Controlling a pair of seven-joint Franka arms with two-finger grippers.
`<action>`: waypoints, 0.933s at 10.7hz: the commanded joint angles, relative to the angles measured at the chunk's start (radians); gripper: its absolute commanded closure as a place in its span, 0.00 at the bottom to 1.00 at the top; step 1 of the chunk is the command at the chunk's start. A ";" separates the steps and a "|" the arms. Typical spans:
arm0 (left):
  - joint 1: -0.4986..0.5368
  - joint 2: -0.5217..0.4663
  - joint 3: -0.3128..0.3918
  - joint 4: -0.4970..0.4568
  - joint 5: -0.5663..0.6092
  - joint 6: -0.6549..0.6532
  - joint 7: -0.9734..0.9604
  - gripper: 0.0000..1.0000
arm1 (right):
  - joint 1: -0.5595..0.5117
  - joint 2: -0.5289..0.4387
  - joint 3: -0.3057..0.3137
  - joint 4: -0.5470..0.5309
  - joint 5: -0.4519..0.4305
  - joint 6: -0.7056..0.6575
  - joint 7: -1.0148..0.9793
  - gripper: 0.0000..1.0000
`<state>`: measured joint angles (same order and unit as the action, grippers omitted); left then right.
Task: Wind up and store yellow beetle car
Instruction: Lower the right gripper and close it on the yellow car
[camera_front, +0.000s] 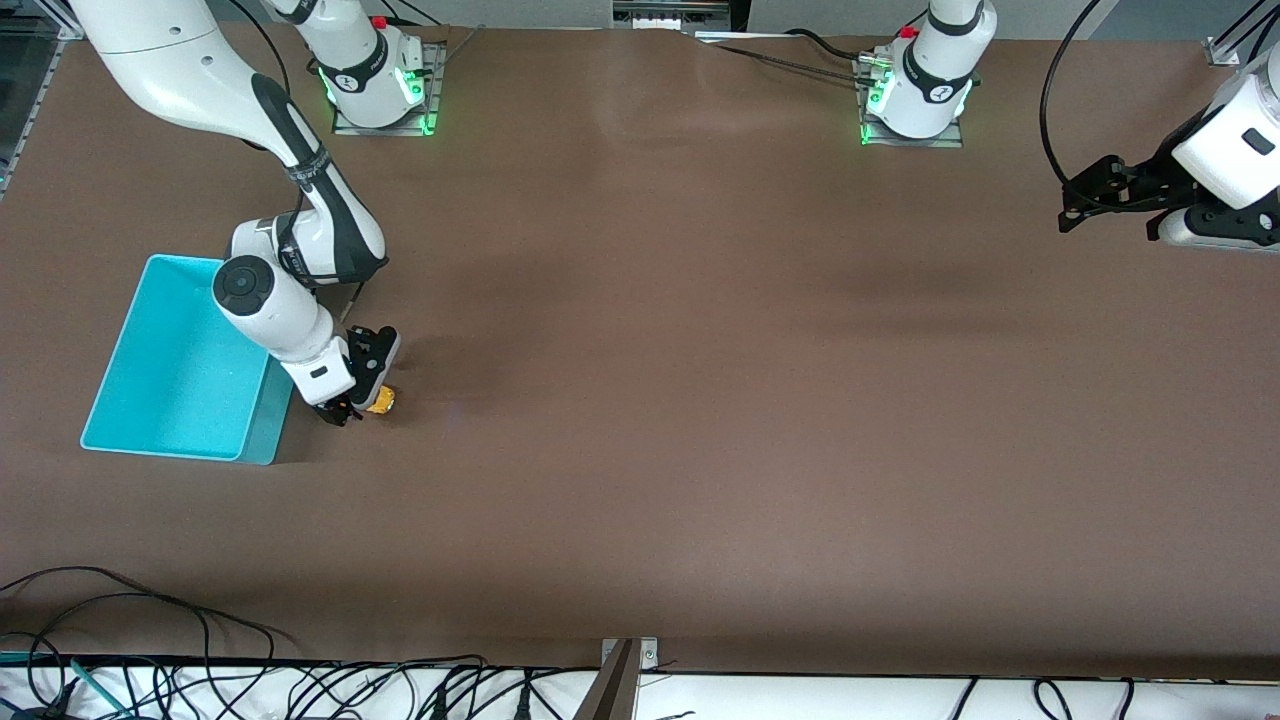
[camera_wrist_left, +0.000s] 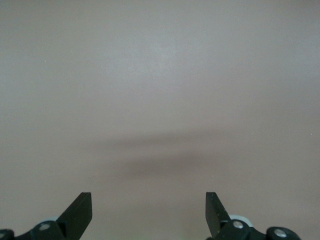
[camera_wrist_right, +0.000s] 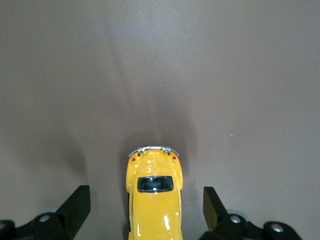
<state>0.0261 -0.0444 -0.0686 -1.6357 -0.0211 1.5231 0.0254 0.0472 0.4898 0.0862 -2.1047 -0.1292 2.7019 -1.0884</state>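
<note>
Tiny yellow-orange beetle-shaped toy car (camera_wrist_right: 153, 200) sits on the brown worktop (camera_front: 700, 400) beside the turquoise plastic bin (camera_front: 180, 370), between the right hand's (camera_wrist_right: 145, 210) wide-open, empty fingers, which could nudge it rolling if closing off-centre, while the left hand (camera_wrist_left: 149, 212) waits open.
</note>
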 joint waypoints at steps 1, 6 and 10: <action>0.006 0.017 -0.002 0.037 -0.013 -0.029 -0.007 0.00 | -0.012 -0.008 0.009 -0.018 -0.023 0.030 -0.014 0.06; 0.006 0.017 -0.003 0.037 -0.013 -0.029 -0.005 0.00 | -0.041 0.018 0.009 -0.018 -0.024 0.073 -0.109 0.73; 0.006 0.017 -0.003 0.037 -0.013 -0.029 -0.007 0.00 | -0.040 -0.022 0.007 -0.018 -0.023 0.055 -0.134 1.00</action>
<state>0.0260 -0.0442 -0.0687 -1.6356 -0.0211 1.5200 0.0254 0.0244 0.4947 0.0860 -2.1085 -0.1346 2.7433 -1.2015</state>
